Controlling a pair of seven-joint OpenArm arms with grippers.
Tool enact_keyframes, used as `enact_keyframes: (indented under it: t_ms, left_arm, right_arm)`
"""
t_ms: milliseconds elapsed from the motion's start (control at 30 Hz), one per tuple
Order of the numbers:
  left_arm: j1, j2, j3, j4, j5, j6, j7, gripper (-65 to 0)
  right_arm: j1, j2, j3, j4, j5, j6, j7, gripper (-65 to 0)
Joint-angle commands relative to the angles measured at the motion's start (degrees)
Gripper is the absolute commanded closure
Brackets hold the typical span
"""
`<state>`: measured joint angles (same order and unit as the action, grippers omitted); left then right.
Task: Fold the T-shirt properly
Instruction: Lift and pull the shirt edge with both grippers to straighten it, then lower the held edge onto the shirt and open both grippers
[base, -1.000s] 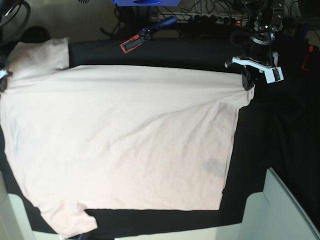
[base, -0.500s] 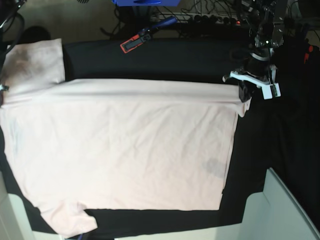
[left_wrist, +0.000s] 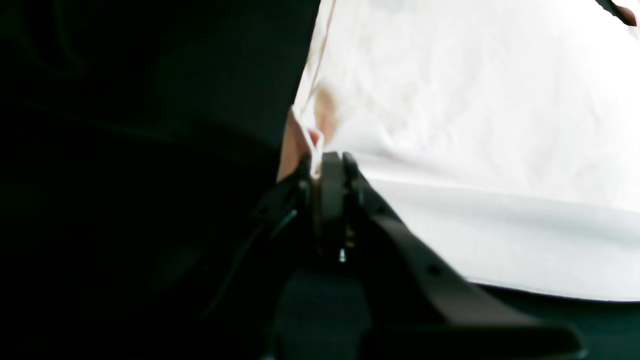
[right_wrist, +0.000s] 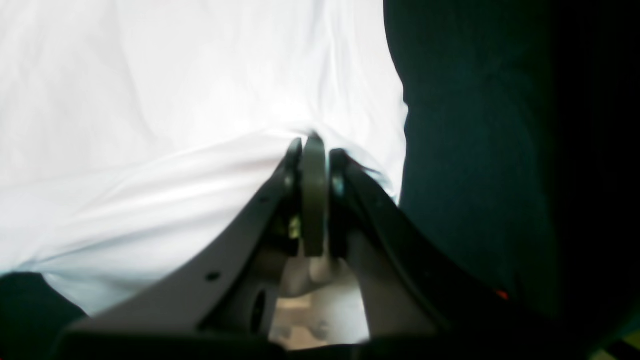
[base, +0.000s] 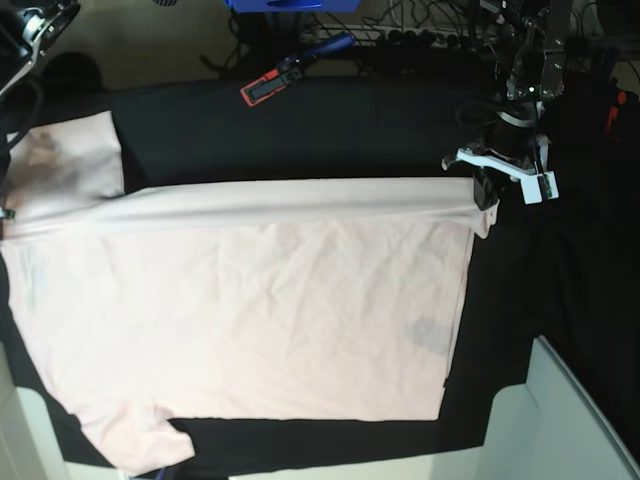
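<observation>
Both tools (left_wrist: 320, 165) (right_wrist: 312, 145) pinch the T-shirt (base: 250, 300) far edge corners

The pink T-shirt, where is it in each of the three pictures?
Base view: the T-shirt fills the left and middle, spread on the black table cloth.
Left wrist view: it fills the upper right, its corner pinched in the left gripper.
Right wrist view: it fills the upper left, its edge pinched in the right gripper.
Shared landmark: the shirt's straight edge against the black cloth.
</observation>
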<state>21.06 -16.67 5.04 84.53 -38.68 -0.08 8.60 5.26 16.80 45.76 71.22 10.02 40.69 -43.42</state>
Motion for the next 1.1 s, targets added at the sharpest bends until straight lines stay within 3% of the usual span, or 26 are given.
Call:
enact_keyframes:
  t_ms: [0, 167, 533, 833, 1067]
  left_arm:
    - [-1.06, -0.78, -0.42, 0.7, 0.13, 0.47, -0.56, 0.0]
    - [-3.87, -0.35, -0.51, 0.61, 0.13, 0.56, 3.66, 0.0]
    - [-9.76, 1.59, -0.42, -5.81, 0.13, 0.56, 3.66, 0.0]
    - [-15.74, 1.5, 3.62, -13.72, 0.21, 0.56, 3.66, 0.0]
    - [-17.85, 1.59, 4.06, -15.3, 0.21, 0.56, 3.66, 0.0]
  right_arm:
    - [1.56, 1.8, 0.35, 0.38, -0.22, -0.69, 1.7, 0.0]
    - [4.11, 3.2, -1.41, -3.05, -0.22, -0.69, 1.79, 0.0]
    - [10.08, 5.66, -7.47, -13.15, -0.22, -0.69, 5.57, 0.0]
    - [12.63, 6.46, -7.74, -19.66, -0.31, -0.69, 10.32, 0.0]
    - [14.3, 6.9, -14.24, -24.5, -0.22, -0.69, 15.59, -0.1]
